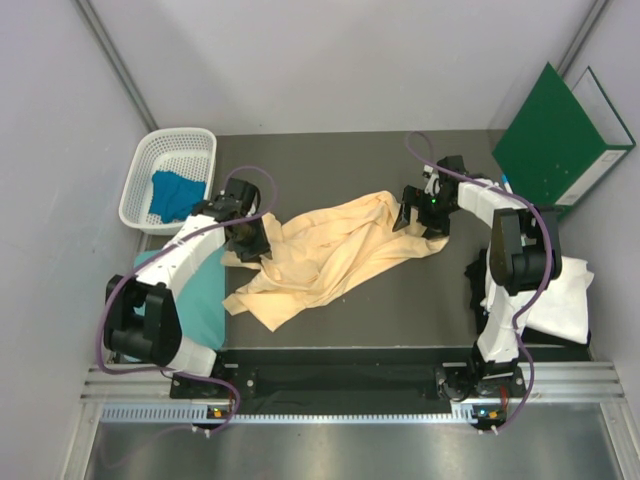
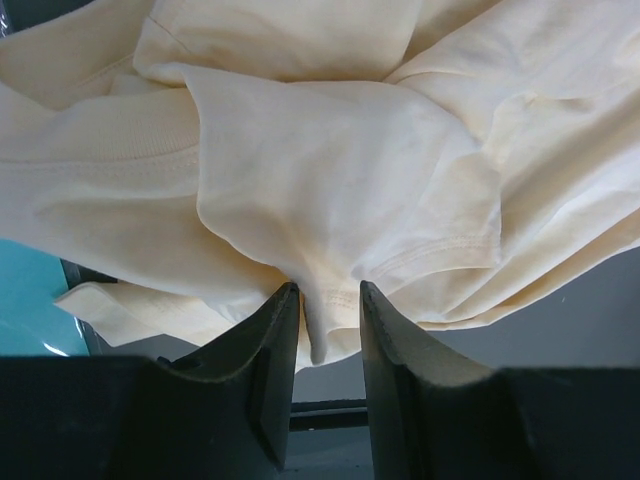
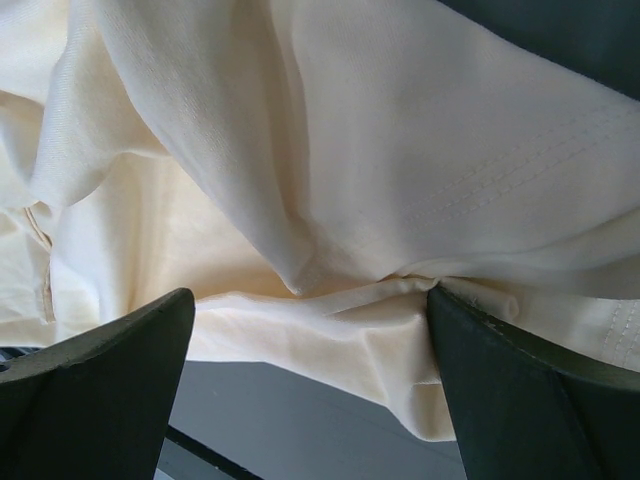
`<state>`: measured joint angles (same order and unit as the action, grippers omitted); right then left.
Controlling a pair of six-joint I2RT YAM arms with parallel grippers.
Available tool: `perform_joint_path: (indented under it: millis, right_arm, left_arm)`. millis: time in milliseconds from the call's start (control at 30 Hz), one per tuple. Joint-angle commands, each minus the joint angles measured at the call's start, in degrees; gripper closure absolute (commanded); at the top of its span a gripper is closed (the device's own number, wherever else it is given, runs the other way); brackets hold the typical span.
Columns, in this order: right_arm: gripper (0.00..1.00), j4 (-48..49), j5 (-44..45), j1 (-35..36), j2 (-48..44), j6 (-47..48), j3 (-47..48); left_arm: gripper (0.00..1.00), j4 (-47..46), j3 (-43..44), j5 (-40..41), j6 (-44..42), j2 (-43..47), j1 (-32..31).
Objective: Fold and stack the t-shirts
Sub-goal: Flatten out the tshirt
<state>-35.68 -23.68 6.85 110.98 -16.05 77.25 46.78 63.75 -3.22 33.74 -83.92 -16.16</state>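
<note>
Peach-yellow t-shirt [image 1: 330, 255] lies crumpled mid-frame on the tabletop [image 1: 400, 300]. Left claw [image 2: 325, 300] is closing on a fold at its left end, apparently to spread it; right claw [image 3: 310, 300] gapes wide over the right hem, gripping nothing

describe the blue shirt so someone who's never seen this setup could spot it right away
At the far left corner of the table sits a white mesh basket. The blue t-shirt lies crumpled inside it. It is the only cloth in a container, and a deeper blue than the teal cloth nearby.
</note>
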Motion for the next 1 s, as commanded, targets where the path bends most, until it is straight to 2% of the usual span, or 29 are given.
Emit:
perform_joint_path:
  millis: [0, 133, 267, 433, 467, 600, 767, 967]
  right_arm:
    - [0.00, 0.79, -0.31, -0.70, -1.82, 0.50, -0.61]
    - [0.00, 1.14, 0.13, -1.05, -2.61, 0.23, -0.70]
    - [0.00, 1.84, 0.83, -1.66, -4.97, 0.06, -1.23]
    - [0.00, 3.07, 2.76, -2.89, -9.28, 0.41, -1.75]
    - [0.00, 3.42, 3.55, -3.68, -11.12, 0.41, -2.28]
    - [0.00, 5.18, 4.00, -6.41, -14.38, -1.17, -3.69]
    - [0.00, 5.62, -1.00, -12.38, -12.29, -2.84, -4.91]
    - [0.00, 9.91, -8.73, -13.09, -10.87, -5.65, -7.90]
  left_arm:
    - [0.64, 0.50, -0.99, -0.29, 0.63, -1.16, -0.45]
    - [0.64, -1.34, -3.63, -0.03, 0.89, -1.16, -0.45]
    - [1.00, -2.66, -4.16, 0.94, 1.24, -2.21, -0.45]
    - [1.00, -0.13, 0.31, 2.70, 0.63, -2.48, -0.36]
    - [1.00, 0.49, 1.54, 5.31, 0.19, -2.22, -0.45]
    - [1.00, 3.48, 10.23, 7.88, -1.13, -0.90, -0.36]
    - [1.00, 5.51, 17.54, 10.16, -1.92, 0.16, -0.27]
    - [1.00, 3.23, 21.59, 13.24, -1.57, 2.27, 0.60]
